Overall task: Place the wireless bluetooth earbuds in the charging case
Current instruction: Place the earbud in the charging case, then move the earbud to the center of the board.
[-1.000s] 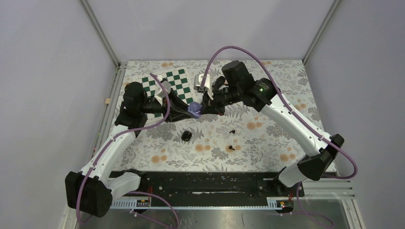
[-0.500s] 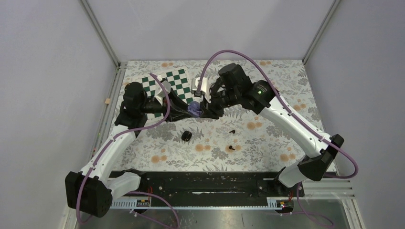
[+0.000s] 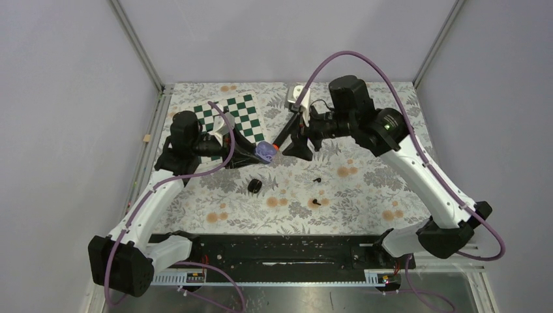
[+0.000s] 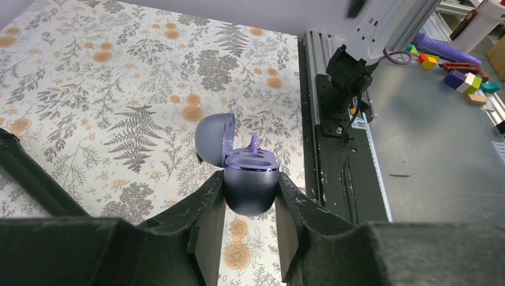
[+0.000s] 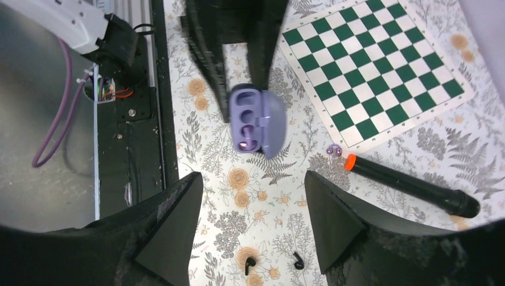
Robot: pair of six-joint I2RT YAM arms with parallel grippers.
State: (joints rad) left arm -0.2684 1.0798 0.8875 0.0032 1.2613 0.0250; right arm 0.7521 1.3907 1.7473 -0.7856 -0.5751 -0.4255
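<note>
My left gripper (image 3: 259, 151) (image 4: 250, 185) is shut on the purple charging case (image 3: 265, 152) (image 4: 251, 192) (image 5: 255, 119), held above the mat with its lid swung open. One pale purple earbud (image 4: 255, 146) stands in a slot, stem up. A second purple earbud (image 5: 333, 150) lies on the mat by the marker's orange tip. Two black earbuds (image 3: 317, 179) (image 3: 316, 202) (image 5: 248, 263) (image 5: 297, 260) lie apart on the mat. My right gripper (image 3: 297, 140) (image 5: 253, 226) hangs open and empty just right of the case, not touching it.
A black marker (image 5: 411, 185) (image 3: 282, 132) with an orange tip lies just right of the green chequered board (image 3: 235, 114) (image 5: 381, 65). A small black case (image 3: 255, 186) sits on the floral mat in front of the left gripper. The black rail (image 3: 274, 251) borders the near edge.
My right gripper was shut at the case's opening; it has opened and drawn back to the right. The left gripper and the case have stayed put.
</note>
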